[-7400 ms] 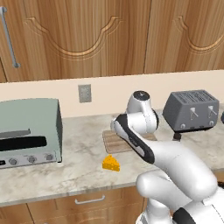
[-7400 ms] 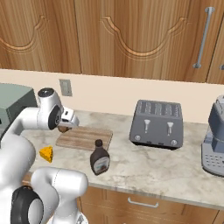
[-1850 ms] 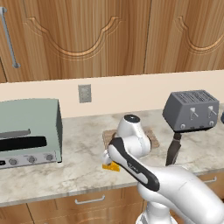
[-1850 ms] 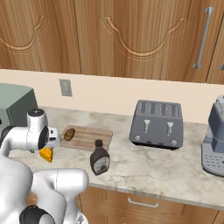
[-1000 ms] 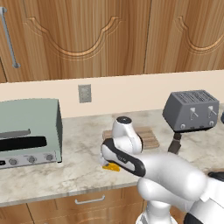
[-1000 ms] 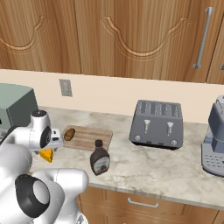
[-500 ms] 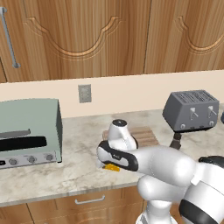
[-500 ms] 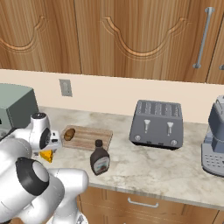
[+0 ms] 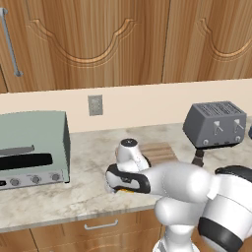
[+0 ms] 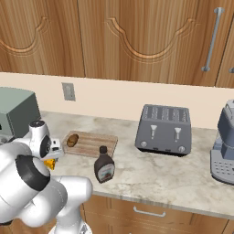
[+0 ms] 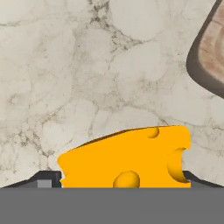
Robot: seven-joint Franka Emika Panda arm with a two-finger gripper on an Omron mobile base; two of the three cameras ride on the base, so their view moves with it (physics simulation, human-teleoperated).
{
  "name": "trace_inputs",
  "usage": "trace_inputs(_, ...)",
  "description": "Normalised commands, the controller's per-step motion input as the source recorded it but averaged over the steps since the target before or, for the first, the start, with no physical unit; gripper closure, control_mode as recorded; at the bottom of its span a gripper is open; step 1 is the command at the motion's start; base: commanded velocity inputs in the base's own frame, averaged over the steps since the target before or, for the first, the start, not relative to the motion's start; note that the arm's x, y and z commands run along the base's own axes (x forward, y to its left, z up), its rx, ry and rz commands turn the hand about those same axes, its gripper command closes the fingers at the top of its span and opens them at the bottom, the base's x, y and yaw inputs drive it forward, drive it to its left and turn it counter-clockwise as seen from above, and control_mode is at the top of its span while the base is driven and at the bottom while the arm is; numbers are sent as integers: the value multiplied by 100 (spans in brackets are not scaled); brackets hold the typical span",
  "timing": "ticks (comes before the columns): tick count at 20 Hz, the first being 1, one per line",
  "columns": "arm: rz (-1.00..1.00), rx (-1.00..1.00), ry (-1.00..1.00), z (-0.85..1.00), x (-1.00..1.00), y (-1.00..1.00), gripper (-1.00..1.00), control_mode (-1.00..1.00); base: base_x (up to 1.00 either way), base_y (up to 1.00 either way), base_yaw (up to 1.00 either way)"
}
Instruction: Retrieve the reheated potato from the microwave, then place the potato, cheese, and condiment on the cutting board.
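Left base view: my hand [image 9: 120, 186] low over counter [image 9: 74, 197], cheese [image 9: 129, 189] a yellow sliver directly under it.

Right base view: cheese [image 10: 49, 163] just below hand, potato [image 10: 72, 140] on cutting board [image 10: 93, 143] beyond, condiment [image 10: 104, 165] off to side.

Hand view: cheese [image 11: 127, 158] between fingertips, long axis spanning gap; grip state I cannot tell.

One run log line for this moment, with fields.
stage: grasping cheese | hand: open around cheese | potato: on cutting board | condiment: on counter
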Motion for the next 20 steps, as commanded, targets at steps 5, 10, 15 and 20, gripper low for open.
trace_inputs(5,0,0,0,7,0,-5,100,-100,0,0,0)
trace_inputs(10,0,0,0,27,0,-17,100,-100,0,0,0)
trace_inputs(15,-4,0,0,34,0,-28,100,-100,0,0,0)
trace_inputs(20,-9,0,0,38,0,-26,100,-100,0,0,0)
